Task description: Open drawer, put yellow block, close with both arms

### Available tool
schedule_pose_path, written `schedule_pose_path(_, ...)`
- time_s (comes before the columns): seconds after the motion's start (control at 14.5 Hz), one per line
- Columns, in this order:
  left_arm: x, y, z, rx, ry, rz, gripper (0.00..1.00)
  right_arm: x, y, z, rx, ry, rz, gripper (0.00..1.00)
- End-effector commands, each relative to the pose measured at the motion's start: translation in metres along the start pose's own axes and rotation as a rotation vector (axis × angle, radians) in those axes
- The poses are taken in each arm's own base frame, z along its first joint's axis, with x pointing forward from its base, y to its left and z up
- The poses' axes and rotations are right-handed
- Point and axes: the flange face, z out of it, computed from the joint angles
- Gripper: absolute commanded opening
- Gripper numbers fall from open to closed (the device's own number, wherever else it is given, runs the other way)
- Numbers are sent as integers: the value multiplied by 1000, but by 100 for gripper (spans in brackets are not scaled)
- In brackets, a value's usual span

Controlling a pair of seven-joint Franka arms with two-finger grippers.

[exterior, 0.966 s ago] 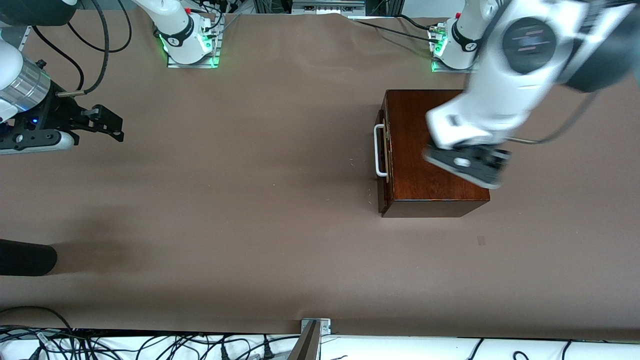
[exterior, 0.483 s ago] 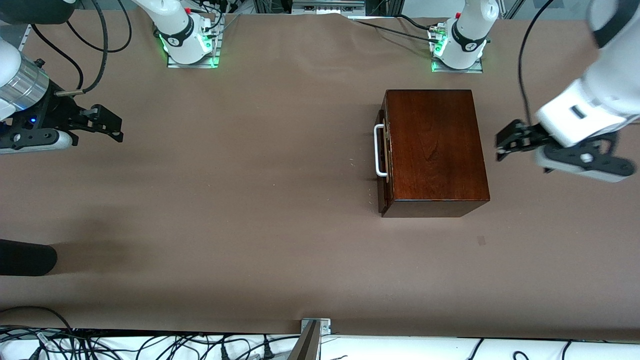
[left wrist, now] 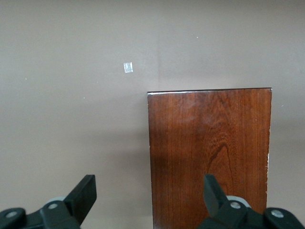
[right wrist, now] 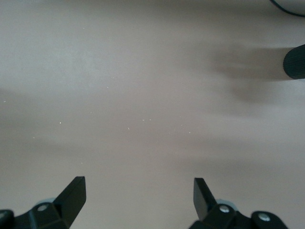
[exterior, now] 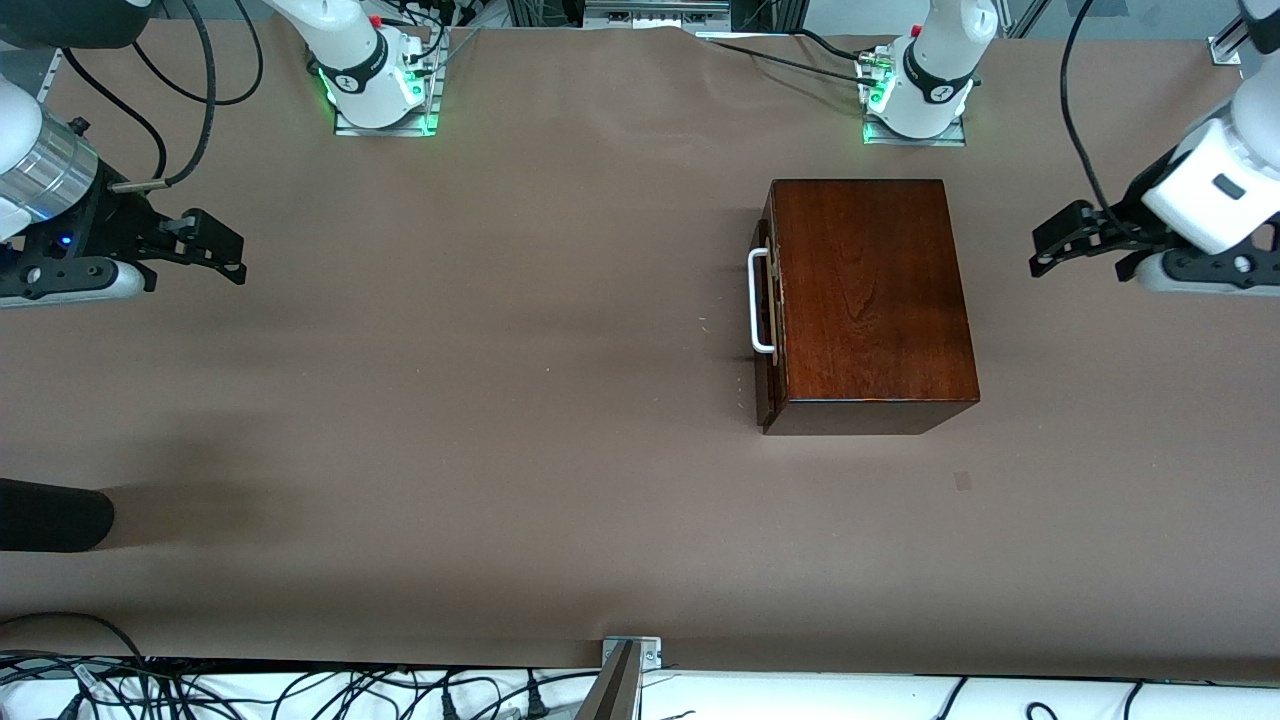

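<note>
From my remote seat, the wooden box [exterior: 868, 300] sits on the brown table [exterior: 500, 400] toward the left arm's end, and the drawer [exterior: 766, 305] looks pushed fully in, its white bar handle [exterior: 757, 301] facing the right arm's end. I can't find the yellow block in any view, so I can't say where it is. The left gripper [exterior: 1048, 245] hangs over bare table just off the box at the left arm's end; its fingers are spread wide with nothing between them, and its wrist view shows both fingers [left wrist: 84, 193] framing the box top [left wrist: 209, 152] and a small pale patch [left wrist: 127, 67] on the table. The right gripper [exterior: 225, 250] waits over the table's edge at the right arm's end, also wide open and holding nothing, its fingers [right wrist: 75, 191] over plain table. A dark rounded thing [exterior: 50, 515] pokes in at that end, nearer the front camera.
</note>
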Motion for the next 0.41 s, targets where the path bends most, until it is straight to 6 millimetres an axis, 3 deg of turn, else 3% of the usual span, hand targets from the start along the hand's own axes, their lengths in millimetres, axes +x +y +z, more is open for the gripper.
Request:
schedule_pose_path(0.0, -11, -7, -4, -24, 19, -22, 100, -3, 0, -7, 11, 1, -5, 100)
schedule_pose_path(0.34, -11, -8, -6, -19, 23, -20, 100, -3, 1, -7, 17, 0, -1, 100)
